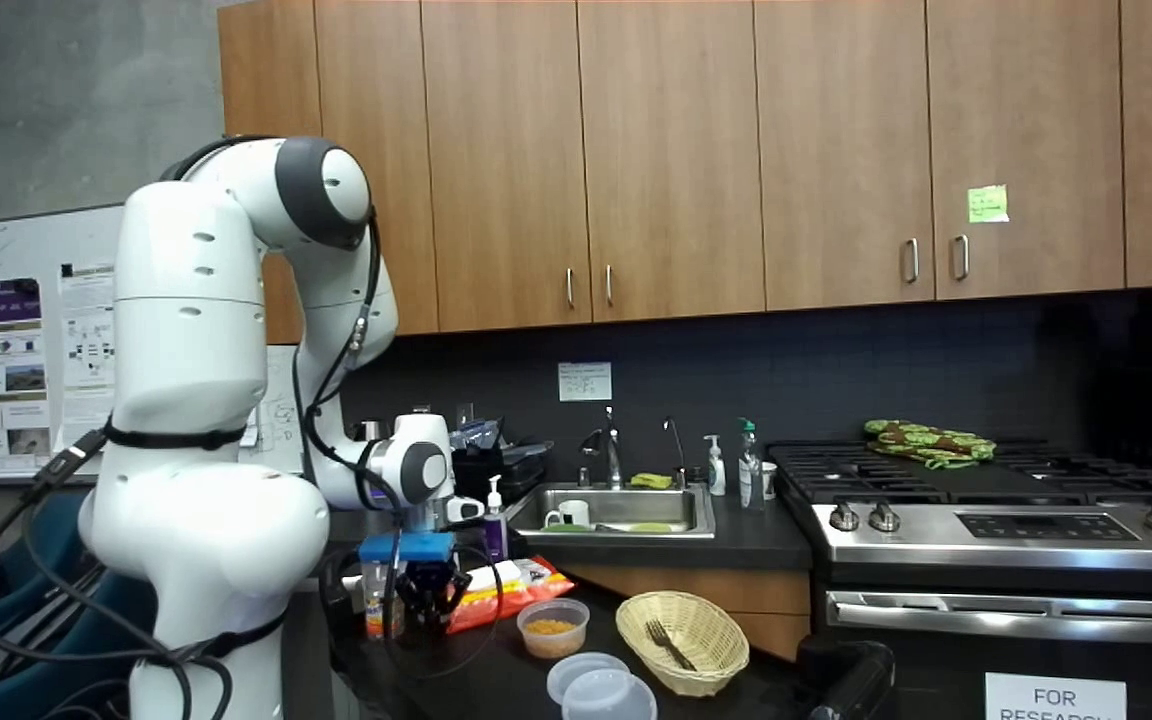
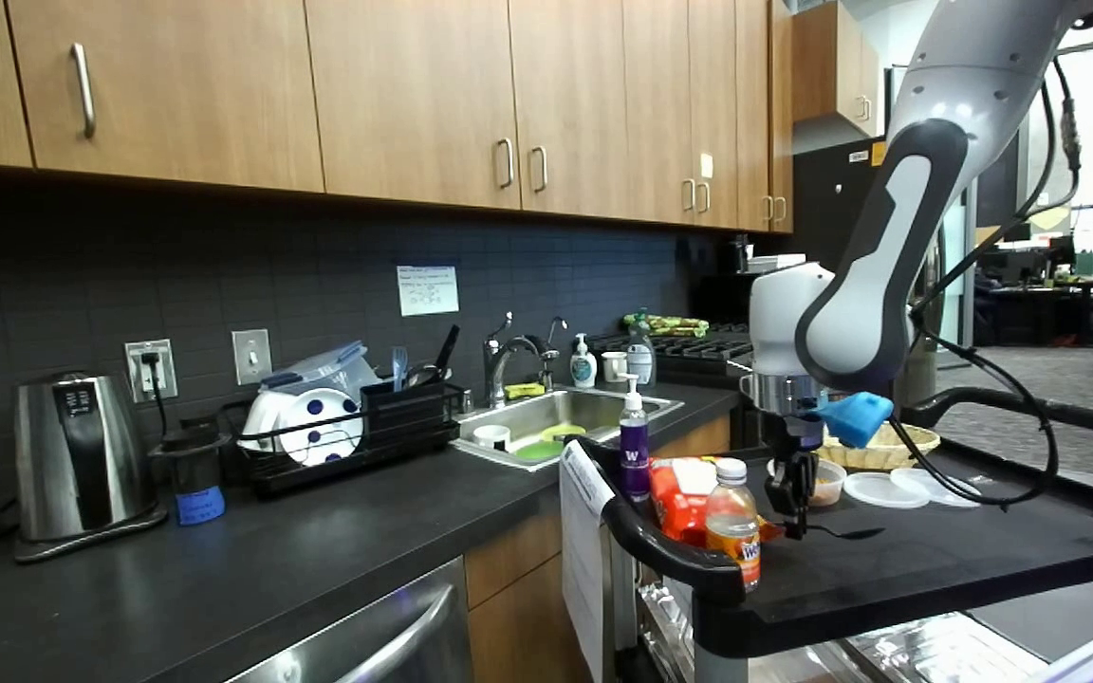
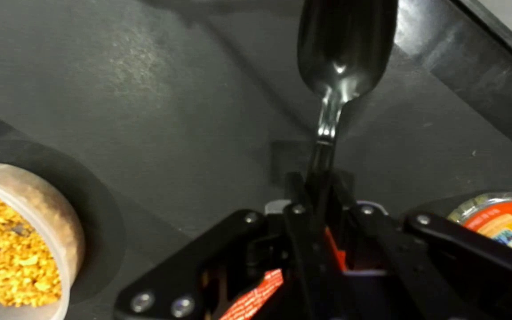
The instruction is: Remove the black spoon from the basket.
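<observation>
The wooden cabinets (image 1: pixel 671 150) hogged 12 o'clock in both exterior views. The white arm (image 1: pixel 186 400) was the next big thing, over at 9 o'clock in an exterior view, with the stove (image 1: pixel 1016 570) at about 4. After that came the black cart top (image 2: pixel 945 545), around 4 o'clock in an exterior view. Low on the oven, a white sign (image 1: pixel 1056 697) read FOR RESEARCH, second line clipped. The woven basket (image 1: pixel 716 640) sat near 5 o'clock in an exterior view. The red bag (image 2: pixel 672 503) had printing too small for me to make out. The gripper (image 3: pixel 318 189) had its fingers pinched on the handle of the black spoon (image 3: pixel 342 75). The purple bottle (image 2: pixel 634 446) wore a white W, and the orange-labelled bottle (image 2: pixel 734 531) beside the bag showed what looked like "We". A plastic tub (image 3: pixel 67 218) of orange crumbs (image 3: pixel 16 249) was at 8 o'clock in the wrist view. The spoon itself pointed to 12 there, out over the cart and well apart from the basket, where a fork (image 1: pixel 671 645) lay. Tiniest was a green sticky note (image 1: pixel 988 204), 2 o'clock on a cabinet door, handwriting unreadable.
</observation>
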You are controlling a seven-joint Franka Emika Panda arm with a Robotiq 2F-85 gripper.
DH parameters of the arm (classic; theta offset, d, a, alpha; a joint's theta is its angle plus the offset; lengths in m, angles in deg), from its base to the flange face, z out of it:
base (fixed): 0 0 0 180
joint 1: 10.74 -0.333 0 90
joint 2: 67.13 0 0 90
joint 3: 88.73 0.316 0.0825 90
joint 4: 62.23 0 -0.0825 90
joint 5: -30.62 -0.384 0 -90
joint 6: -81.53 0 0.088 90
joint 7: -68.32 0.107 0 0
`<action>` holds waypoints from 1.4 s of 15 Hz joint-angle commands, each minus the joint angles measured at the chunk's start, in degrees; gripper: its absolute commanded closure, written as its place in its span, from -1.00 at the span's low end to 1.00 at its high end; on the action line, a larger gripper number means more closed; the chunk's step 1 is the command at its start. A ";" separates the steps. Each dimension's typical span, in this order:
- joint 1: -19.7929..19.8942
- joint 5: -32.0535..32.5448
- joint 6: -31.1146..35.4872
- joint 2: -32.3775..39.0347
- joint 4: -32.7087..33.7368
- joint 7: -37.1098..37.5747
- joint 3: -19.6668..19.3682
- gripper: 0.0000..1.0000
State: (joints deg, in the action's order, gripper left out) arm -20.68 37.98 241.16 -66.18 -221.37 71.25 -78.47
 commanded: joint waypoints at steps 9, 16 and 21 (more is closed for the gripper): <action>0.04 -4.64 -0.47 -5.58 -0.34 -1.05 -0.17 -0.67; 3.35 -1.13 -13.54 -20.55 -0.98 1.53 -1.54 -1.00; 6.47 0.28 -24.32 -29.61 -0.46 1.32 -2.63 -1.00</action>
State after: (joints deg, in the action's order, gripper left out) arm -15.68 36.46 222.44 -89.54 -220.98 71.50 -80.74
